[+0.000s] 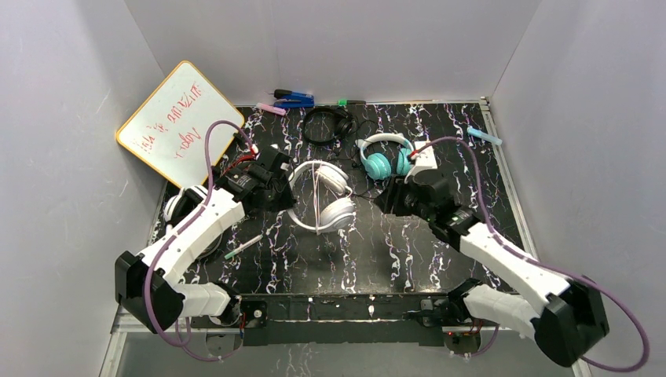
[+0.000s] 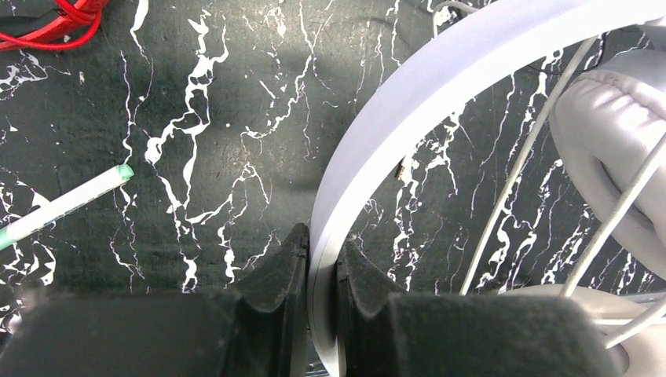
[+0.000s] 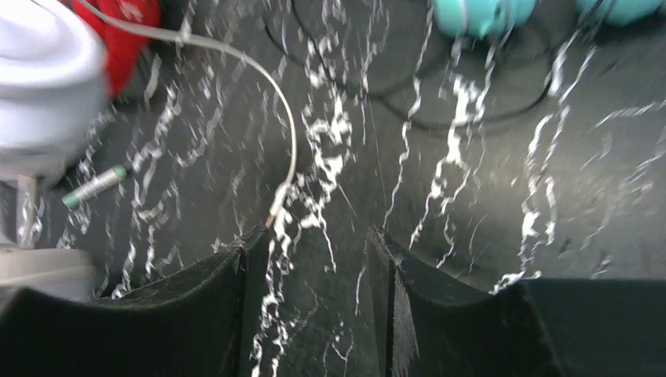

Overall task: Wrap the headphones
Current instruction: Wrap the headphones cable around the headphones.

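The all-white headphones [image 1: 318, 196] are held up above mid-table, their white cord [image 2: 518, 173] strung across the band. My left gripper [image 1: 284, 185] is shut on the white headband [image 2: 408, 102], away from the padded cups [image 2: 620, 149]. My right gripper [image 1: 386, 201] is open and empty just right of them, well above the mat, with the cord's plug end [image 3: 275, 210] near its left finger. The teal headphones [image 1: 385, 159] and small black headphones [image 1: 328, 124] lie behind. The red headphones [image 3: 126, 39] sit mostly hidden by my left wrist. The white-and-black pair [image 1: 182, 206] lies under my left arm.
A whiteboard [image 1: 181, 122] leans at the back left. Markers lie along the back edge [image 1: 294, 100], a light blue one at the right [image 1: 483, 135] and a green-capped one [image 1: 243, 247] near the front left. A white block [image 1: 424, 157] sits by the teal headphones.
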Robot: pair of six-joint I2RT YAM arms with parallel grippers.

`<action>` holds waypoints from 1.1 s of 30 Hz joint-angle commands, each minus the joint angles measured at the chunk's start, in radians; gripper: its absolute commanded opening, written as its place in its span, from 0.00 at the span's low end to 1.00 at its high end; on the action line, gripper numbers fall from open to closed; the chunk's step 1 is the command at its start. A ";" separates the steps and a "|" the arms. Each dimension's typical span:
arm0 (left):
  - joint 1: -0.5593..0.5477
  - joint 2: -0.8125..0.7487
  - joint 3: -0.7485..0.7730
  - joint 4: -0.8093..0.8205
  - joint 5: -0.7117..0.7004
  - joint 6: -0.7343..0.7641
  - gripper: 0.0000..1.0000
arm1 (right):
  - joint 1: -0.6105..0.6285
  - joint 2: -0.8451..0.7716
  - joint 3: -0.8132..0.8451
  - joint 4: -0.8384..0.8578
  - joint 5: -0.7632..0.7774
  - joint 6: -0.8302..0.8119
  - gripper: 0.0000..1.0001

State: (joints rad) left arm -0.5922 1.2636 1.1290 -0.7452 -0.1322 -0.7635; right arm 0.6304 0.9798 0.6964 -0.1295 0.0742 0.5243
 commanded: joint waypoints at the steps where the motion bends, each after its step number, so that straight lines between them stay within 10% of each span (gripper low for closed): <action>1: 0.002 -0.061 0.077 -0.006 0.036 -0.021 0.00 | -0.020 0.108 -0.058 0.202 -0.207 0.048 0.59; 12: 0.002 -0.078 0.148 -0.043 0.079 -0.039 0.00 | -0.021 0.416 -0.012 0.529 -0.383 -0.006 0.76; 33: 0.002 -0.049 0.188 -0.046 0.115 -0.061 0.00 | -0.021 0.800 0.144 0.880 -0.447 -0.032 0.56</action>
State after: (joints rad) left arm -0.5922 1.2224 1.2598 -0.7990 -0.0505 -0.8062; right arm 0.6106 1.7557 0.7841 0.6567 -0.3767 0.4908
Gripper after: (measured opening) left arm 0.097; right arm 0.589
